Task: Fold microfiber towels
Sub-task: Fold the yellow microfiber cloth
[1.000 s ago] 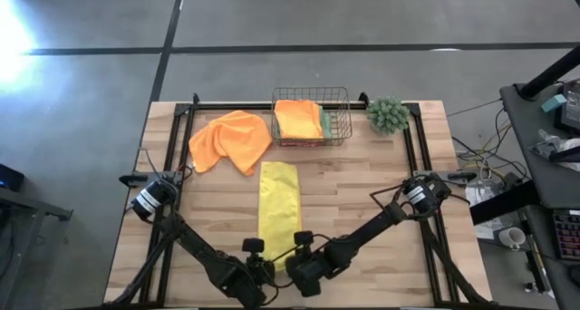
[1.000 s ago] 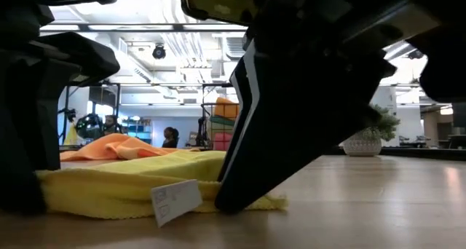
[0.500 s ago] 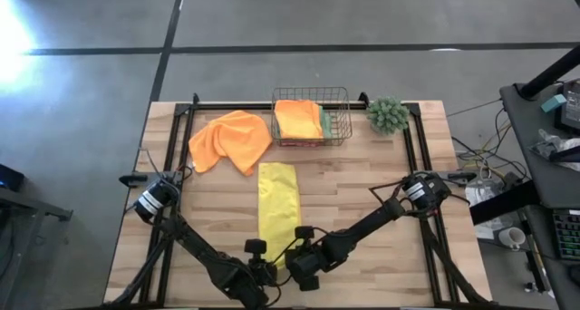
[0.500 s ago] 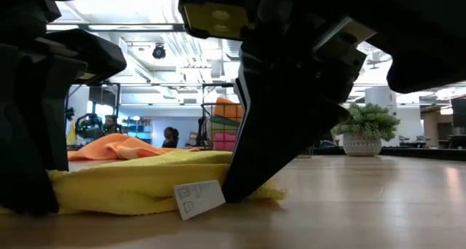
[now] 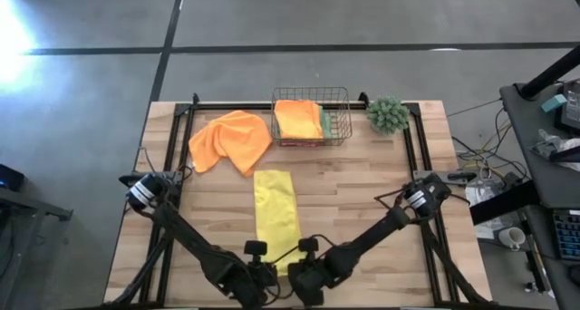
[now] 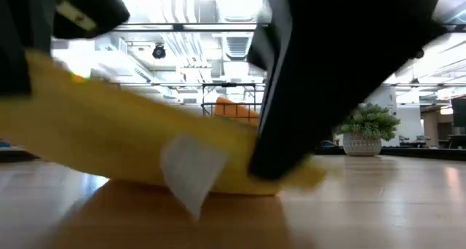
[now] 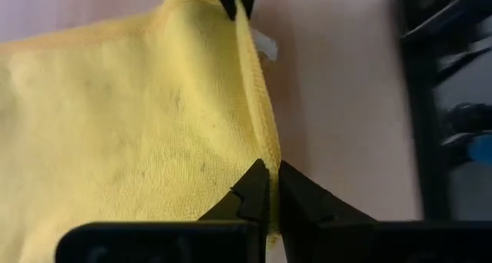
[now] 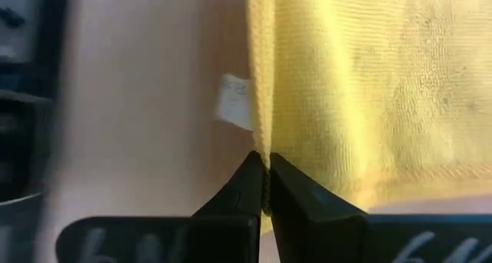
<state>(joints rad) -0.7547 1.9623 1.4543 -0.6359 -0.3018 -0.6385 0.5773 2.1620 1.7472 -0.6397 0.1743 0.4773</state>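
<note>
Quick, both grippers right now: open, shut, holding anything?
Left gripper: shut on the near edge of the yellow towel.
Right gripper: shut on the same towel's near edge.

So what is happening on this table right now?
Both arms work on the yellow towel, folded into a long strip on the table. The left gripper and the right gripper each have their jaws shut on its near end, which hangs lifted off the wood in the low view. An orange towel lies crumpled nearby, and the wire basket holds folded ones.
</note>
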